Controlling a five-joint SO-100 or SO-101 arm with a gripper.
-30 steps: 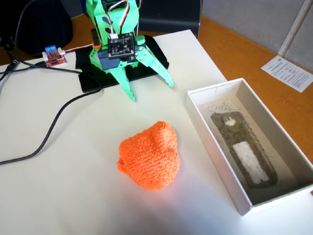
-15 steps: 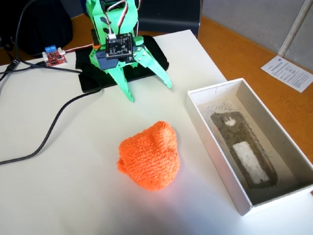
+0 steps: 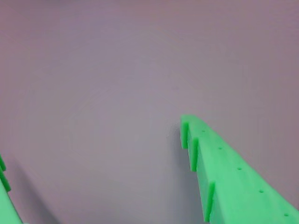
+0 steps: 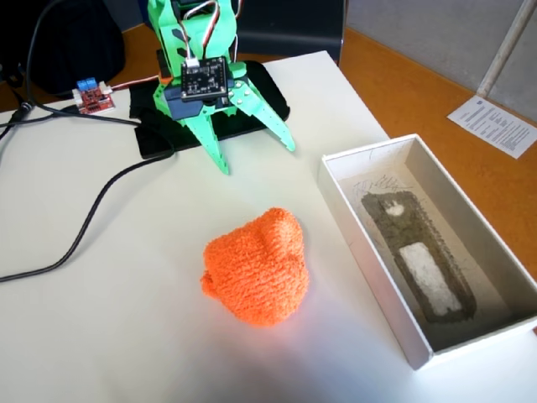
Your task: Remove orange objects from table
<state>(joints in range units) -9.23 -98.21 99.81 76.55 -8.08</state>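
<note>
Green gripper (image 4: 258, 159), jaws spread and empty, hovers over the white tabletop (image 4: 101, 319); the orange lump (image 4: 256, 267) sits nearer the camera, apparently uncentred. It should straddle the lump before closing.

Green arm (image 4: 195, 38) stands at the far side in the fixed view, wrist tipped down. Gripper (image 4: 258, 158) hangs low with both fingers spread wide apart, tips pointing down and toward the camera. Wrist view: right finger (image 3: 224, 172) toothed, left finger (image 3: 5, 198) at the frame edge, nothing between.
</note>
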